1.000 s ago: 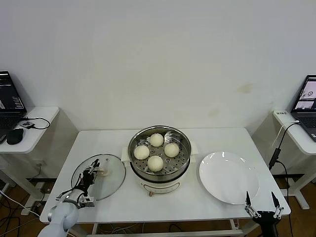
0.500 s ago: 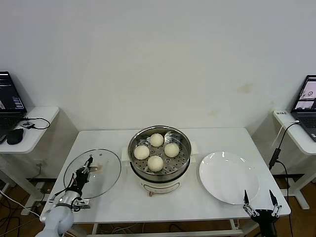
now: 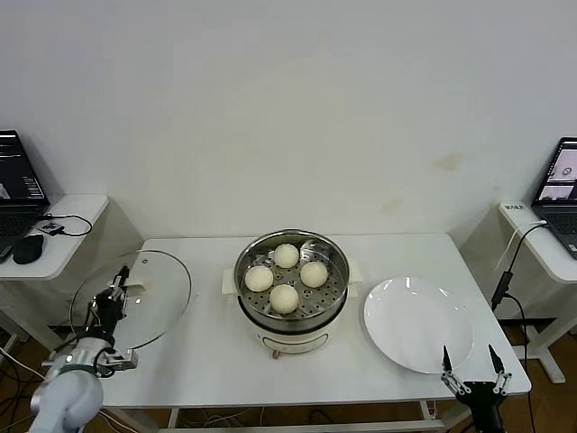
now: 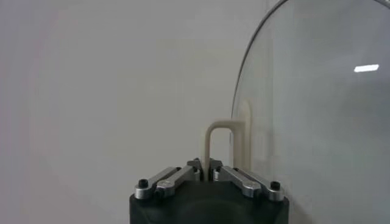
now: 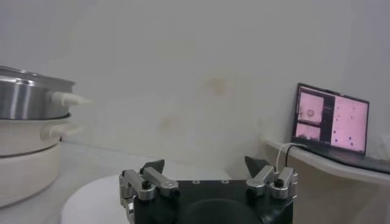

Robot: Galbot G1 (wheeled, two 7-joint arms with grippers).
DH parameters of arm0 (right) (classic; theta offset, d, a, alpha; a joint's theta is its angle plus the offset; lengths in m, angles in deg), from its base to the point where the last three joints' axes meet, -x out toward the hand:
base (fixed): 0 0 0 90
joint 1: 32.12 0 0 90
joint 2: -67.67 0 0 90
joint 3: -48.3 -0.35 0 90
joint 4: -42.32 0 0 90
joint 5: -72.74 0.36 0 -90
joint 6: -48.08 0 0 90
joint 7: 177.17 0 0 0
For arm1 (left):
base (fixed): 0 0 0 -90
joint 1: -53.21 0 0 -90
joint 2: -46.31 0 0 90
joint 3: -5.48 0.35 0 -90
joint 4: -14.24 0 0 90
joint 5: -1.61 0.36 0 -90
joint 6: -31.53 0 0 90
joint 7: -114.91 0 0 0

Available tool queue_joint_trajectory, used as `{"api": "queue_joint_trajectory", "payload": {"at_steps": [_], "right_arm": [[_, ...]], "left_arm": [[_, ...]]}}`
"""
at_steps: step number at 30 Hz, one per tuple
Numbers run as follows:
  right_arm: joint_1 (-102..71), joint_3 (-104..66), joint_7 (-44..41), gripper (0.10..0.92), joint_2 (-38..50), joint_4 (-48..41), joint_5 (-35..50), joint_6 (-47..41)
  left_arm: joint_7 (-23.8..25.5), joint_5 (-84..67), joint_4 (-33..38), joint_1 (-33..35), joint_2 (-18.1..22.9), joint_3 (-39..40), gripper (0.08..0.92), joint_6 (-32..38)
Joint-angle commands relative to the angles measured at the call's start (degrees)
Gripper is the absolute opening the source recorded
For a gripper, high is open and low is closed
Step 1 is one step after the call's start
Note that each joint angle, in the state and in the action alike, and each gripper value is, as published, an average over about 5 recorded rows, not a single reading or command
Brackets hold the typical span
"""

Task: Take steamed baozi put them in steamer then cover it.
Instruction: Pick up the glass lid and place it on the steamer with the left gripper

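Four cream-white baozi [image 3: 285,277] sit on the perforated tray inside the steel steamer [image 3: 335,298] at the table's middle. My left gripper [image 3: 115,287] is shut on the cream bar handle [image 4: 214,143] of the glass cover [image 3: 158,293]. It holds the cover roughly level above the table's left edge, left of the steamer. The cover's glass [image 4: 317,109] fills one side of the left wrist view. My right gripper [image 3: 469,368] is open and empty at the table's front right corner, below the plate. It also shows in the right wrist view [image 5: 205,165].
An empty white plate [image 3: 416,323] lies right of the steamer. Side desks with laptops [image 3: 20,180] stand at both sides. The steamer's wall [image 5: 27,97] and the right-hand laptop [image 5: 332,119] show in the right wrist view.
My left gripper has lifted the cover off the table, moved it left and up, and kept it roughly level. The right arm has barely moved.
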State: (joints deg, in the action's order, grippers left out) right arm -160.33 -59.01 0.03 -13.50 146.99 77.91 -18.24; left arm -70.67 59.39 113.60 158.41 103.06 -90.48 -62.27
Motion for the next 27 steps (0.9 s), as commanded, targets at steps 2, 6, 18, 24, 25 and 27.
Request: {"api": "queue_joint_trajectory", "payload": {"at_steps": [2,6,18,24,25,27], "right_arm": [[0.3,0.2,0.2,0.823,-0.3,-0.2,-1.4,0.3],[0.5,0.5,0.5,0.823,-0.9,-0.1,-3.4,0.6],[1.7,1.1,4.6,0.823,-5.5,-0.5,-14.8,1.5],[2.0,1.4,5.4,0.823,-6.0,-1.2,-15.9,1.6],[2.1,1.5,5.4,0.823,-5.9,-1.4,-15.9,1.6],[2.4,1.7,5.5,0.823,-5.9,-1.8,-16.1,1.6]], "left_arm": [[9.2,-13.3,19.6,0.2,-6.7,4.2,0.139,-11.4],[8.5,-13.8,20.3,-5.0,-7.8,13.0,0.139,-14.4],[13.7,0.4,12.8,-23.4,2.5,34.0,0.139,-21.6],[18.2,11.7,10.9,-25.9,9.5,37.0,0.139,-22.1],[19.2,13.3,10.7,-26.1,10.9,37.5,0.139,-22.4],[21.0,16.2,10.0,-26.5,13.7,38.5,0.139,-23.0]]}}
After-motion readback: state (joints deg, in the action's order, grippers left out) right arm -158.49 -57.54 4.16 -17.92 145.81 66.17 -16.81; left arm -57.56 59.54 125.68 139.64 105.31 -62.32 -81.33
